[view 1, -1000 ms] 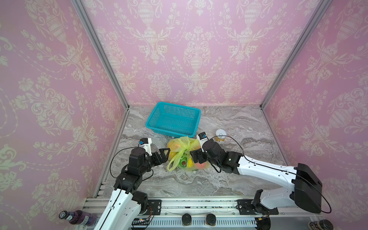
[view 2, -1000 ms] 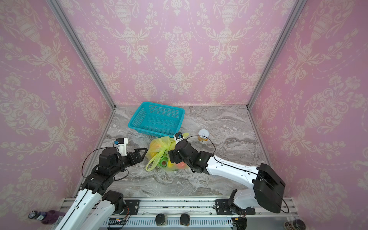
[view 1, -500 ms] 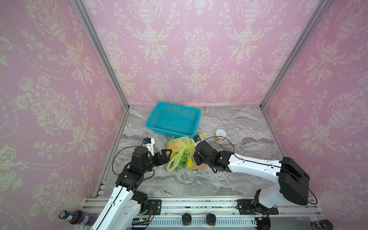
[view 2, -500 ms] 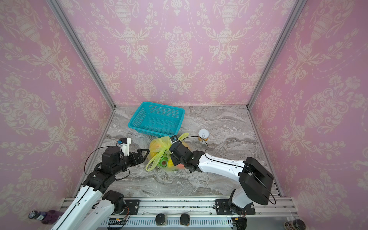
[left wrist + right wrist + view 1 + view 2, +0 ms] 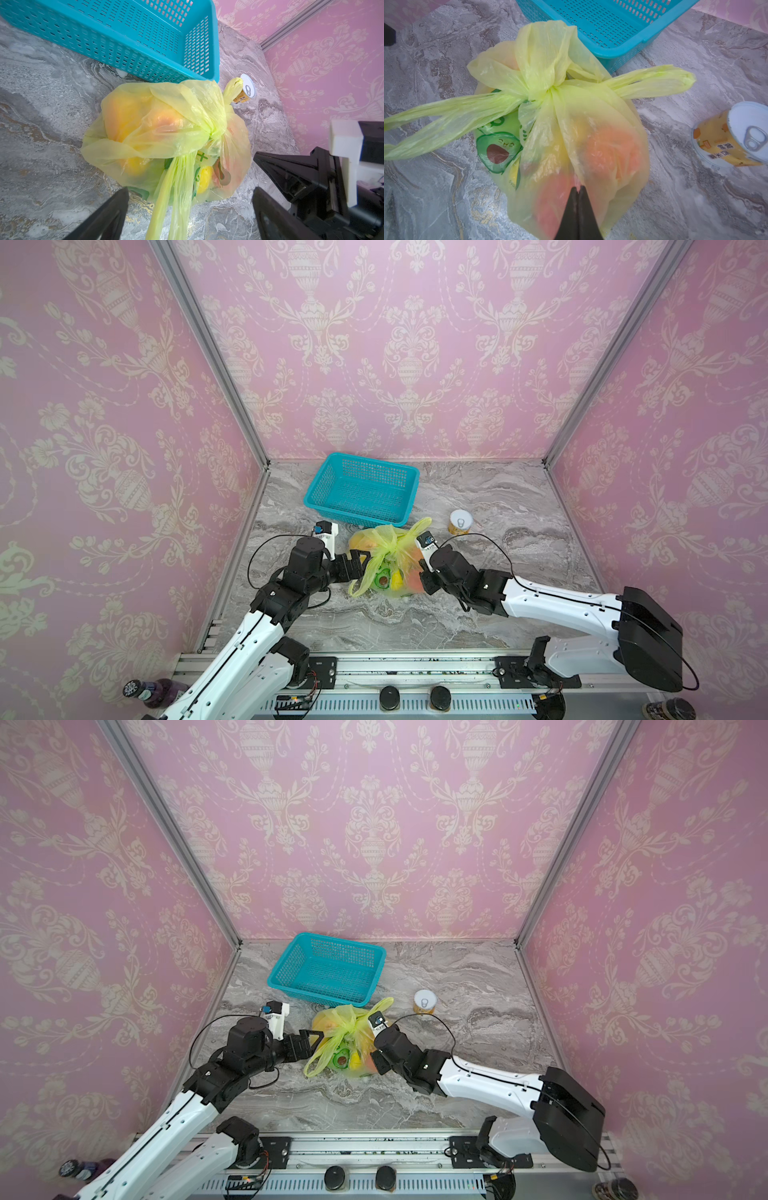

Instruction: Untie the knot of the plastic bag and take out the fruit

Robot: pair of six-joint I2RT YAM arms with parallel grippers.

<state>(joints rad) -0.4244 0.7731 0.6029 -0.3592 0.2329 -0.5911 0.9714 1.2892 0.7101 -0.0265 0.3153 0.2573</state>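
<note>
showing chinese lettering: can [image 5: 716, 143] near plastic bag [image 5: 591, 124]

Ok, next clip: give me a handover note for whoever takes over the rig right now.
Left gripper: open beside the bag, one loose strap between its jaws, nothing gripped.
Right gripper: shut, pinching the bag's film on the opposite side.
Bag: on the table in front of the basket, can nearby; knot tied, fruit inside.
Done: nothing yet beyond the right pinch.
Left: untie the knot, take out the fruit.
</note>
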